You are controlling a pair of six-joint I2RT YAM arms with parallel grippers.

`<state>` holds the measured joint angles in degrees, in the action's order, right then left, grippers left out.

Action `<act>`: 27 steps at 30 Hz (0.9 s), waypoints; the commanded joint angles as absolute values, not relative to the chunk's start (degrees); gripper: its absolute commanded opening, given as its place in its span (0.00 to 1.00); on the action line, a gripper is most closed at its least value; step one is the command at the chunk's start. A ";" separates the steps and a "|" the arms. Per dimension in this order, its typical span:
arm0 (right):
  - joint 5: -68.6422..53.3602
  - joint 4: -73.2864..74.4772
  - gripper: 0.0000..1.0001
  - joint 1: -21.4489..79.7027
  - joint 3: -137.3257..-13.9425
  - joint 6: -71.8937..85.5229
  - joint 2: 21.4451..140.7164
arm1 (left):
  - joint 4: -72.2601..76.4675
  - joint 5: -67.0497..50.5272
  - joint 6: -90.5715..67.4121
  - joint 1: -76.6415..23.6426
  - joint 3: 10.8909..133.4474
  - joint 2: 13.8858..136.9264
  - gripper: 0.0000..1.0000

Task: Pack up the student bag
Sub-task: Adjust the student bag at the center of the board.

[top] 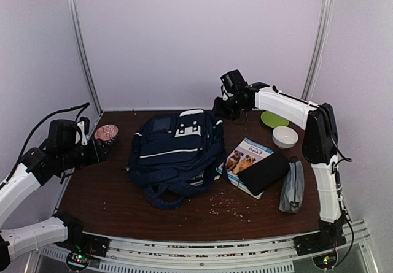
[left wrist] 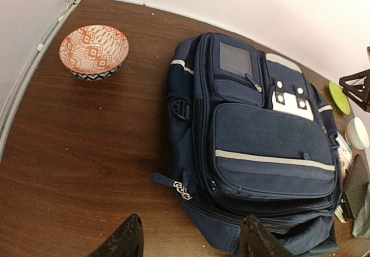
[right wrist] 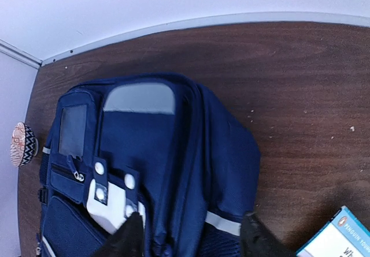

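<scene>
The brown worktop (left wrist: 87, 153) lies below my left fingers (left wrist: 124, 242), which are spread wide with nothing between them. The bag (left wrist: 260, 136) lies flat, front side up, just ahead of them, with its near edge under the right-hand tip. My right fingers (right wrist: 260, 242), also spread and empty, hover above the bag's top end. A book (right wrist: 341, 237) shows just to their right. A patterned bowl (left wrist: 93, 50) sits well ahead and left of my left fingers.

The book's (right wrist: 346, 238) corner reads "PENGUIN YOUN…" beside a logo and "Wh…" below; the rest is cut off.
</scene>
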<state>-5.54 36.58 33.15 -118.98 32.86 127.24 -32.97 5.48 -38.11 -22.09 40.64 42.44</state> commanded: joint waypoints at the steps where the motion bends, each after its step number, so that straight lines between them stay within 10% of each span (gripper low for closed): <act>1: -3.00 34.63 0.69 33.77 -115.65 30.65 119.14 | -28.44 3.69 -35.76 -22.24 40.12 43.33 0.97; 12: -0.90 22.79 0.70 48.58 -88.18 32.06 97.28 | -24.72 2.54 -38.01 -22.68 38.48 47.84 0.97; 27: 8.91 33.12 0.68 70.16 -112.35 4.56 118.99 | -27.68 5.95 -45.70 -22.60 33.80 43.99 0.97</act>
<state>3.84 28.84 67.44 -103.42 14.39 114.80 -26.48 3.09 -43.97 -22.35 34.09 48.27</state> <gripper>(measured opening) 0.676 0.971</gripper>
